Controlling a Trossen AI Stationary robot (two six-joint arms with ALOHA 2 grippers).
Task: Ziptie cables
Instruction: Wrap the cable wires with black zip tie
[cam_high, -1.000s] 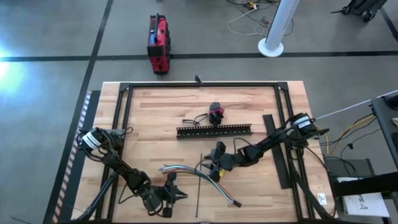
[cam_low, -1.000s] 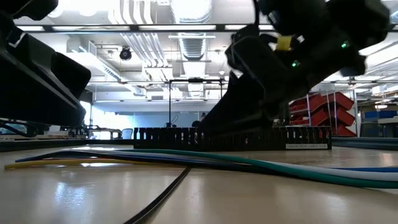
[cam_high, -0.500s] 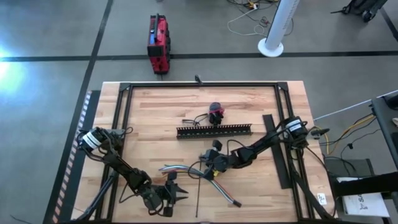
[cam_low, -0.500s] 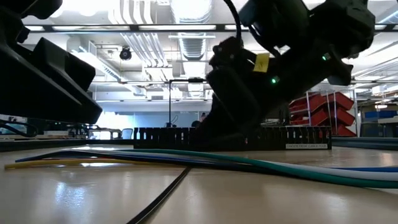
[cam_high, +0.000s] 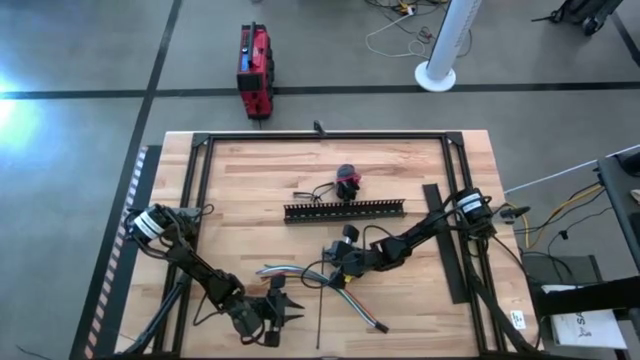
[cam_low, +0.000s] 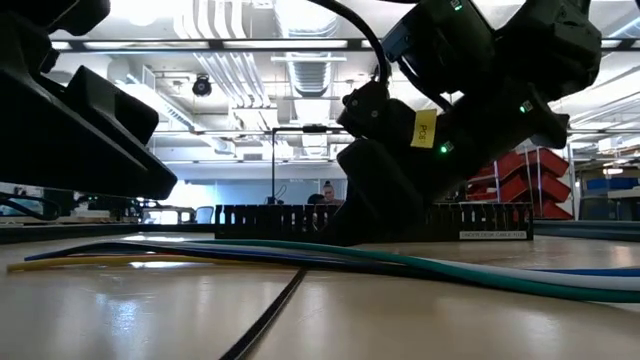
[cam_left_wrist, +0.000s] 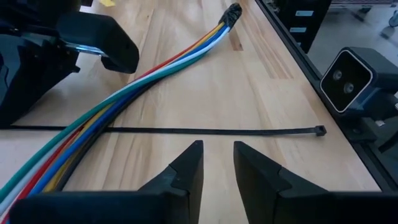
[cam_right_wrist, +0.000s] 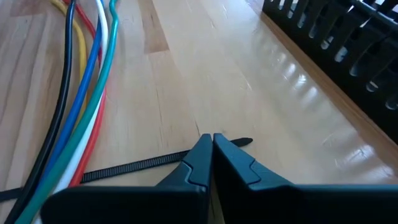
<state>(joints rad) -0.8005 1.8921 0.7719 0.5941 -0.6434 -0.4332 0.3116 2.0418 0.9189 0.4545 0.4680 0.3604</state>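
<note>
I have the right gripper (cam_right_wrist: 211, 146) low over the middle of the table (cam_high: 250, 200), at the far end of the ziptie (cam_left_wrist: 205, 130). Its fingers (cam_right_wrist: 245, 171) are pressed together tip to tip. The pointed end of the ziptie shows just past the tips and the ribbed strip runs off on the other side, so the jaws look closed on the strip, though the contact itself is hidden behind the fingers.

The ziptie lies flat on the wood, running near to far, with its small head at the near end. It passes under the cables (cam_left_wrist: 124, 93), which cross it at an angle.

The cables lie in a loose bundle across the near-centre of the table: green, white, blue, red, yellow and black strands, with a dark tip at the near-right end. They rest on the table; no gripper holds them.

The left gripper (cam_left_wrist: 217, 162) sits at the near edge, left of the ziptie, pointing toward it. Its fingers (cam_left_wrist: 186, 171) stand slightly apart with nothing between them.

The slotted black duct (cam_high: 345, 210) lies farther back, beyond the right gripper.
</note>
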